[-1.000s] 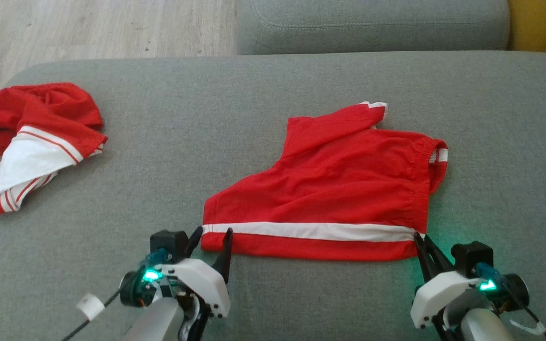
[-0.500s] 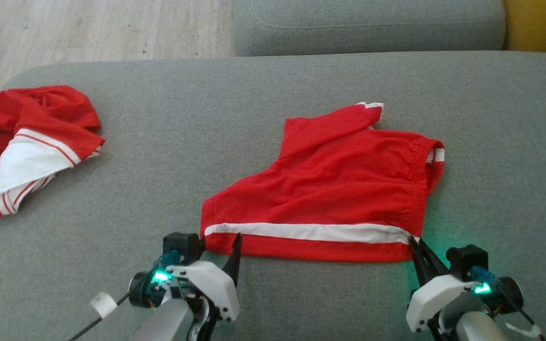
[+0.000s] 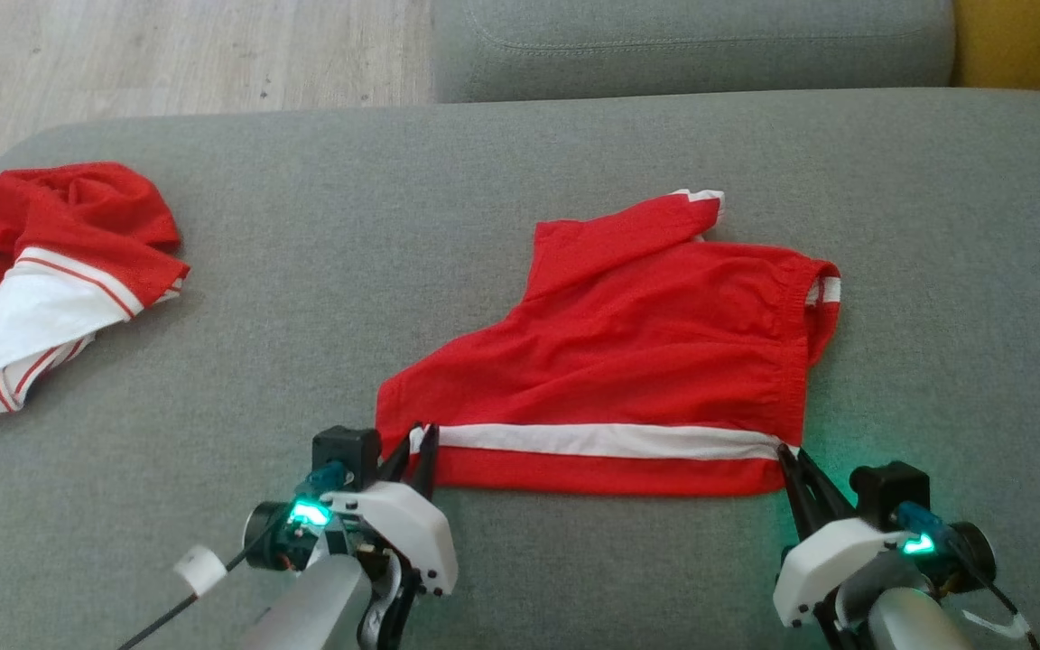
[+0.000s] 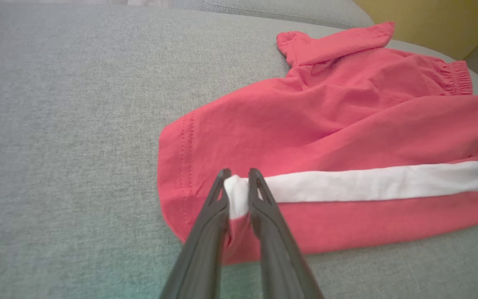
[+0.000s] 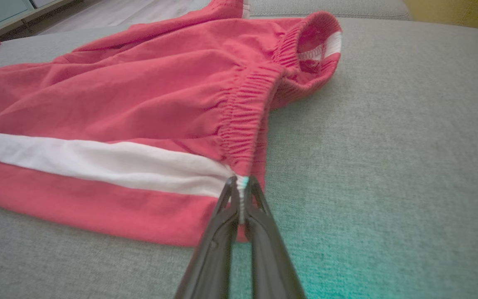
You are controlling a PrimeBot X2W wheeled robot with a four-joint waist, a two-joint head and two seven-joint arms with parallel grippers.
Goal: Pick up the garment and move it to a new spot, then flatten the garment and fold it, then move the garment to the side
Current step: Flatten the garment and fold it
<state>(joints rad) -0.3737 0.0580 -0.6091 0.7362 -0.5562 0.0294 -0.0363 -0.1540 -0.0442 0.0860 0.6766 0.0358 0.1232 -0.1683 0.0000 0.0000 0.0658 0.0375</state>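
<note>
So the red shorts [image 3: 646,361] are lying mostly flat on the grey sofa cushion [image 3: 303,271], a bit right of the middle, with the white stripe [image 3: 610,440] running left to right along the near edge. The elastic waistband [image 5: 243,108] is on the right side, and one leg pokes up toward the far side with a bit of a fold in it. The left gripper [image 3: 418,438] is down at the near left corner. In the left wrist view its two dark fingers are pinched almost together, with the left end of the white stripe bunched up between them, so it's got hold of the shorts there. The right gripper [image 3: 786,451] is at the near right corner, closed tight on the fabric right where the stripe meets the waistband; a sliver of cloth is squeezed between the tips. Both corners look low, on or just off the cushion, can't really tell which. Way off on the far left of the cushion there's a second red and white garment [image 3: 60,262], all crumpled up, well apart from the shorts. Wood floor [image 3: 168,54] is past the far left edge.
</note>
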